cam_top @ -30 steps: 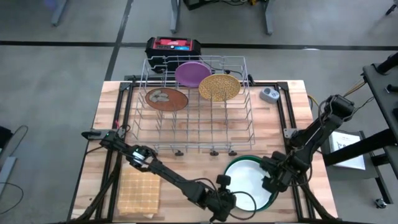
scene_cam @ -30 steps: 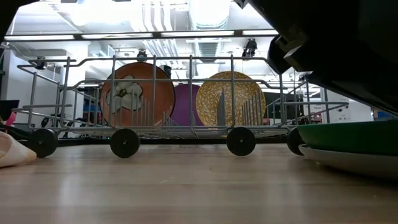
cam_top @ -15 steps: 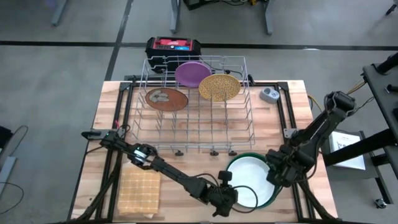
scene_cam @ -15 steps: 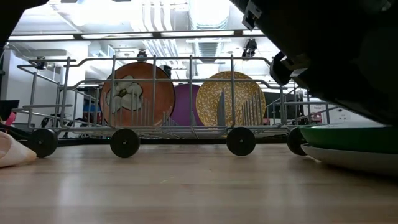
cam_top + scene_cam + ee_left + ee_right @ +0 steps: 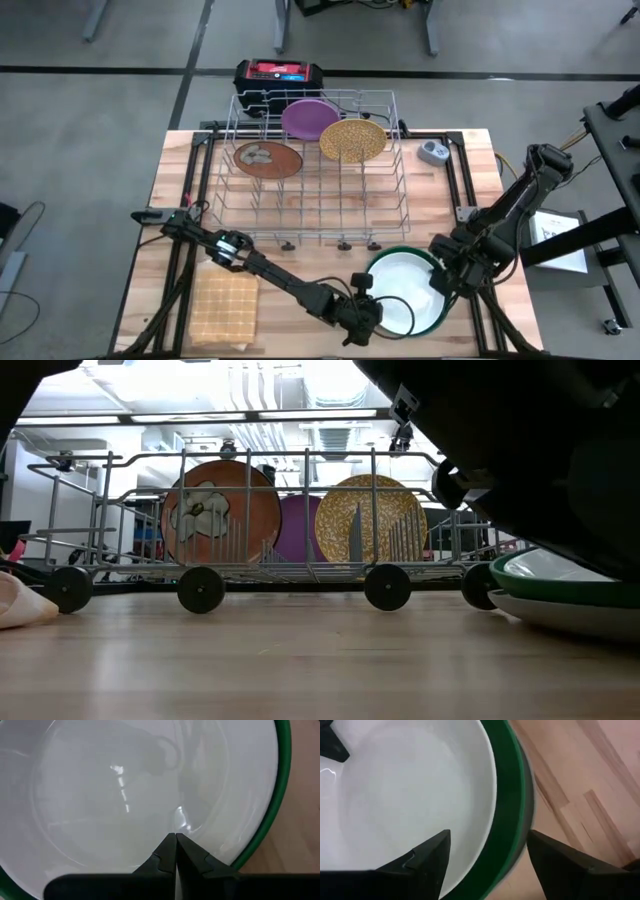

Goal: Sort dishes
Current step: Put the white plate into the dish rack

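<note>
Left gripper: my left gripper (image 5: 362, 322) sits low at the near edge of the wooden table (image 5: 170, 215), at the near-left rim of the plate stack. My two dark fingers (image 5: 170, 854) are pressed together tip to tip with nothing between them, the tips over the white plate's inner surface.

Right gripper: my right gripper (image 5: 487, 845) is at the stack's right rim. My fingers (image 5: 431, 855) are spread wide, one over the white plate, the other outside the green rim. I grasp nothing that I can make out.

White plate: the round white glossy plate (image 5: 400, 290) lies on top of the round green plate (image 5: 436, 262), whose rim shows around it as a ring. In the low view the green plate (image 5: 560, 588) rests on a pale plate (image 5: 565, 615) beneath it; I cannot tell that one's colour for sure.

Wire rack: the wheeled wire dish rack (image 5: 313, 175) stands behind the stack.

Racked plates: the round brown plate with grey blotches (image 5: 267, 158), the round purple plate (image 5: 309, 118) and the round yellow speckled plate (image 5: 352, 140) stand on edge in it.

Other things: a square tan waffle-patterned cloth (image 5: 225, 305) lies at the near left; a small round grey-blue gadget (image 5: 433, 152) sits right of the rack.
</note>
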### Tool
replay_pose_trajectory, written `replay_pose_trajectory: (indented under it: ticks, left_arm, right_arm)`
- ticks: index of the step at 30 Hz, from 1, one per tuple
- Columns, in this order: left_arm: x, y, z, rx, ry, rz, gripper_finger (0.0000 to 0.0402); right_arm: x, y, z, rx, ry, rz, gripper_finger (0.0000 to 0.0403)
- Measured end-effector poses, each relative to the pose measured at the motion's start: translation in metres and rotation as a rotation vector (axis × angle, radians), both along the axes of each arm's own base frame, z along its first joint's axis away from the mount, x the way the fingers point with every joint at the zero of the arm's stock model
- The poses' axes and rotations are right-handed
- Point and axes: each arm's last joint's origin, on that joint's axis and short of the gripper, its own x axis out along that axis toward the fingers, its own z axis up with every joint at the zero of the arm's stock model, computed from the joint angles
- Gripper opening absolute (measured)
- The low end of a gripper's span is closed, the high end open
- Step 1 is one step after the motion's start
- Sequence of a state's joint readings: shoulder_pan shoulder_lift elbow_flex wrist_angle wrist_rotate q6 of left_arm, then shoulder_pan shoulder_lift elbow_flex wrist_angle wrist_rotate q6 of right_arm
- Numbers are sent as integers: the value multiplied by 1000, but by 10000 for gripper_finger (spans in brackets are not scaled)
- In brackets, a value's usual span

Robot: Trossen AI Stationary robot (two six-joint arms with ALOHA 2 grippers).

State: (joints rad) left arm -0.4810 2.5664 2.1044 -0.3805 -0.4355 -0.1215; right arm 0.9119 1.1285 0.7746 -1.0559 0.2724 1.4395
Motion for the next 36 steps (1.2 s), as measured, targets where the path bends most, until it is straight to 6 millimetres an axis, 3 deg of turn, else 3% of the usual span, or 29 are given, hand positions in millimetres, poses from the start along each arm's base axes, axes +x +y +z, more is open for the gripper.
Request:
replay_pose_trajectory:
  ticks: [12, 22, 36]
  left_arm:
    - [2, 3, 0, -3, -4, 5, 0]
    - [2, 2, 0, -9, -19, 7, 0]
    - [7, 12, -12, -60, -88, 44, 0]
  right_arm:
    - [6, 7, -1, 60, -48, 10, 268]
    - [7, 11, -29, 20, 39, -11, 266]
    - [12, 18, -72, 146, -55, -6, 235]
